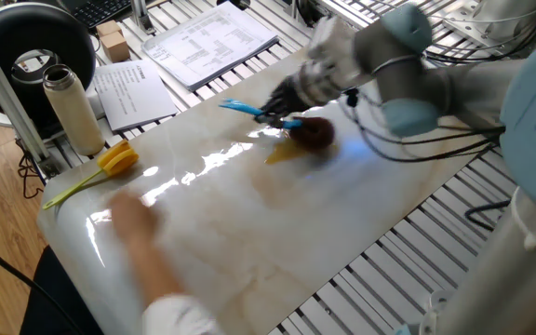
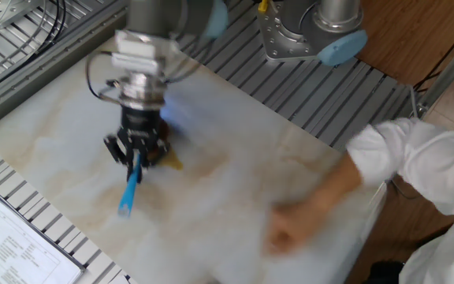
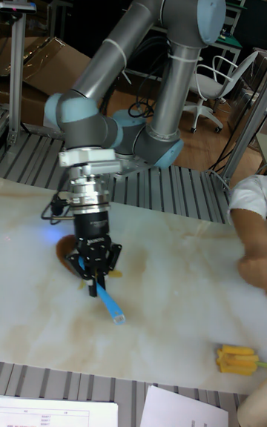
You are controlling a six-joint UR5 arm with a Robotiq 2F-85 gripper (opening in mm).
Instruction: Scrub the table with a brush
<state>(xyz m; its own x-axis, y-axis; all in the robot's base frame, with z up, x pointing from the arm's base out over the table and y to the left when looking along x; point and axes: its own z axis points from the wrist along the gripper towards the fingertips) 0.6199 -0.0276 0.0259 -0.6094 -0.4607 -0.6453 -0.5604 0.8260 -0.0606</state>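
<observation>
On the slab, label by label, you are looking at this:

Hidden or blurred: the brush's brown head (image 1: 313, 133) is smearing with motion in one fixed view, and in the other fixed view it is sitting mostly behind the gripper (image 2: 135, 151). The person's hand (image 2: 294, 227) is blurring too, so you cannot make out its fingers.

Cut off: the person's sleeve (image 2: 416, 162) is running out of the picture at the right edge. In the tall fixed view only a slice of the arm (image 3: 249, 238) is showing at the right.

Arm pose: the UR5 arm (image 3: 148, 41) is arching over from behind the table (image 2: 235, 197) and its wrist is pointing down at a clear slant at the marble.

Gripper: the two fingers are closing on the blue handle (image 3: 110, 302) of the brush (image 2: 132, 177), gripping it near the head end.

Brush: the handle is slanting away from the gripper with its free tip lifting off the surface, while the fuzzy head is sitting low at the slab, beside the amber stain (image 1: 282, 154).

Stain: it is lying just beside the brush head, toward the middle of the table.

Other things: a yellow tulip (image 1: 114, 160) is lying near the table's corner, with a thermos bottle (image 1: 71, 108) and printed papers (image 1: 207, 39) on the slatted frame beyond.
</observation>
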